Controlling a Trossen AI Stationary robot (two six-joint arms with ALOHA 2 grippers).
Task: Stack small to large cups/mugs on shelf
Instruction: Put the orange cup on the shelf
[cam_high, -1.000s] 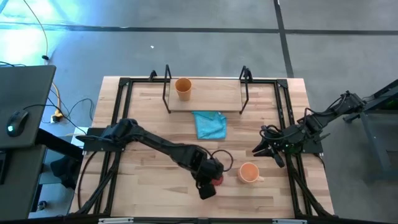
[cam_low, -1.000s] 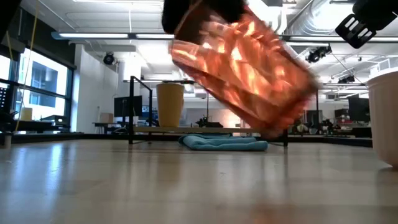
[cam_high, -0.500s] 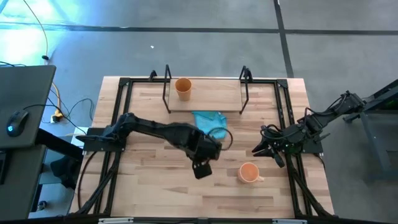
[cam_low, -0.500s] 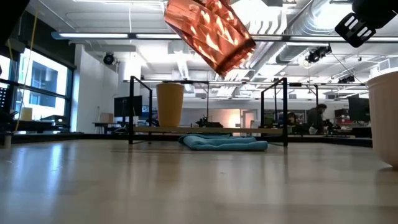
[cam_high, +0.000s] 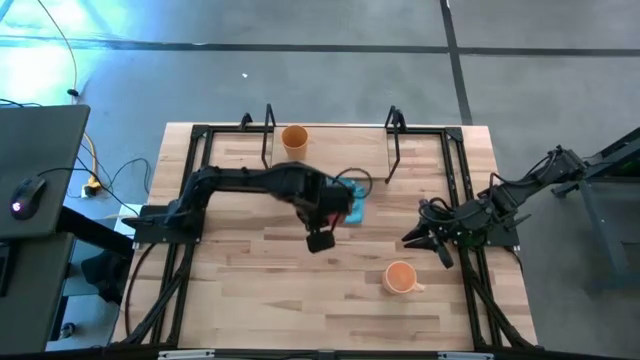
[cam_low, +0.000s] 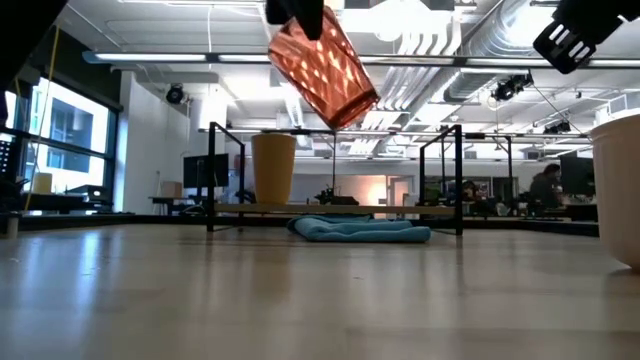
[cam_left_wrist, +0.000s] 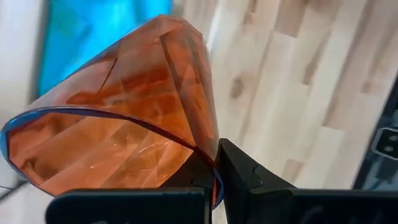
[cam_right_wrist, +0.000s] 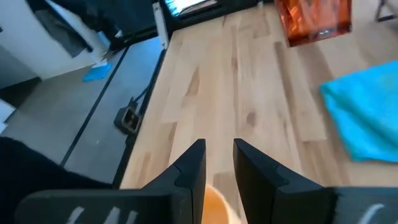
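The dark red ribbed cup (cam_low: 322, 68) hangs tilted in the air in my left gripper (cam_high: 332, 210), above the blue cloth (cam_high: 354, 208) in front of the shelf (cam_high: 340, 150). From above, the gripper hides most of the cup. The mustard-tan tumbler (cam_high: 294, 140) stands upright on the shelf's left part (cam_low: 273, 168). The orange mug (cam_high: 400, 277) stands on the table near the near edge, handle to the right. My right gripper (cam_high: 412, 241) waits open just beyond the mug, touching nothing. My left gripper holds the red cup by its rim (cam_left_wrist: 213, 167): one finger is inside the cup, the other finger (cam_left_wrist: 244, 175) outside against the wall. The fingers come from above. The cup is lifted clear and hangs tilted, base (cam_low: 355, 105) lowest.
The shelf's black upright posts (cam_low: 212, 175) and wire frame stand at the table's far side. The blue cloth (cam_low: 360, 229) lies crumpled on the table in front of the shelf. Black rails (cam_high: 468, 190) run along the table's left and right edges.
My left gripper has carried the red cup from beside the orange mug near the table's near edge toward the far edge and the shelf, rising as it went. The cup has stayed tilted in the hold and now hangs over the blue cloth.
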